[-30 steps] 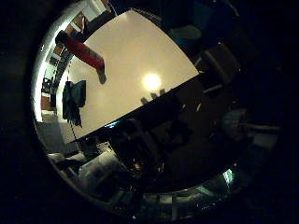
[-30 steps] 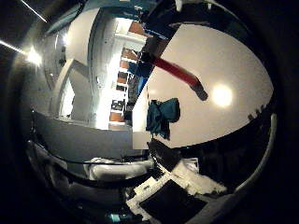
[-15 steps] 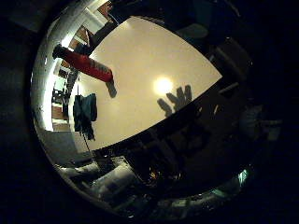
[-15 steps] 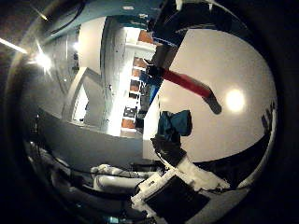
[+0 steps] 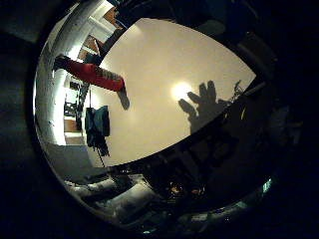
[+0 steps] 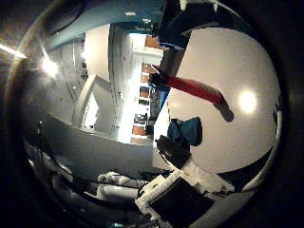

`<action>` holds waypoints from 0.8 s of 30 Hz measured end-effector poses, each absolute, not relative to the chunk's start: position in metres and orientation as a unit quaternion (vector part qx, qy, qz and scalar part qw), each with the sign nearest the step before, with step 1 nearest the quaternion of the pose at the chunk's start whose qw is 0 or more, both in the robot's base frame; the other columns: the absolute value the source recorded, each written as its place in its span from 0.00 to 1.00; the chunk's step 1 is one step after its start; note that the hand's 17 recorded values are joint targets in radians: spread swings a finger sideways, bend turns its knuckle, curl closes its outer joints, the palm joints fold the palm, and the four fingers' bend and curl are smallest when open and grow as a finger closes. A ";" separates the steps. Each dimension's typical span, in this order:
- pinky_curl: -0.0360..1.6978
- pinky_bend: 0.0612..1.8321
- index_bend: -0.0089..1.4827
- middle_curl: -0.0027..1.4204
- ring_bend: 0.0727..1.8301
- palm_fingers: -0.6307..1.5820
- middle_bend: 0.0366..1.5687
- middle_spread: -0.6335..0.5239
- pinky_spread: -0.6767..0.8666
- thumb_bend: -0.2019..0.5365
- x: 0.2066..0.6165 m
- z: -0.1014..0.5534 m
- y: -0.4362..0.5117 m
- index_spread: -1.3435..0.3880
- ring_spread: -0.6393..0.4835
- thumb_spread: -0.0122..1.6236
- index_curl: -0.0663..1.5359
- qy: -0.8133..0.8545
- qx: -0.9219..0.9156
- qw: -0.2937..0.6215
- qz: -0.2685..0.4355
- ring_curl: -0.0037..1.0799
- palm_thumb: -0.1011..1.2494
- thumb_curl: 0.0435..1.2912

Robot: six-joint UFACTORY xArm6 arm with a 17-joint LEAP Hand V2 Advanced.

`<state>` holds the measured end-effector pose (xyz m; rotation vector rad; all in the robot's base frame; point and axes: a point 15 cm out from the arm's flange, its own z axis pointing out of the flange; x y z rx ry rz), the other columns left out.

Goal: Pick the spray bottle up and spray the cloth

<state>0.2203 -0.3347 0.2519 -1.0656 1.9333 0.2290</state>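
Red spray bottle [image 6: 194,89] beside teal cloth [image 6: 186,131]

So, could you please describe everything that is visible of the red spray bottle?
The spray bottle has a long red body that looks like plastic, with a dark spray head at one end. It stands on the pale table, near the edge, and throws a short shadow on the surface. The dark teal cloth lies crumpled on the same table, apart from the bottle. Nothing touches the bottle except the table.

The hand [image 6: 183,192] shows as blocky white housings around a flat black panel. One dark, rounded finger segment juts from the white parts. Edges look squared and bracket-like.
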 end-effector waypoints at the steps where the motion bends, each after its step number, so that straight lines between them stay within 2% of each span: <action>1: 0.20 0.16 0.11 0.25 0.12 0.34 0.12 0.69 0.70 0.24 0.224 0.252 -0.333 0.64 0.78 0.62 0.21 0.778 -0.431 0.448 0.093 0.25 0.53 0.22; 24: 0.20 0.15 0.11 0.25 0.12 0.35 0.12 0.67 0.69 0.24 0.314 0.223 -0.281 0.66 0.76 0.63 0.21 0.742 -0.428 0.498 0.131 0.25 0.54 0.22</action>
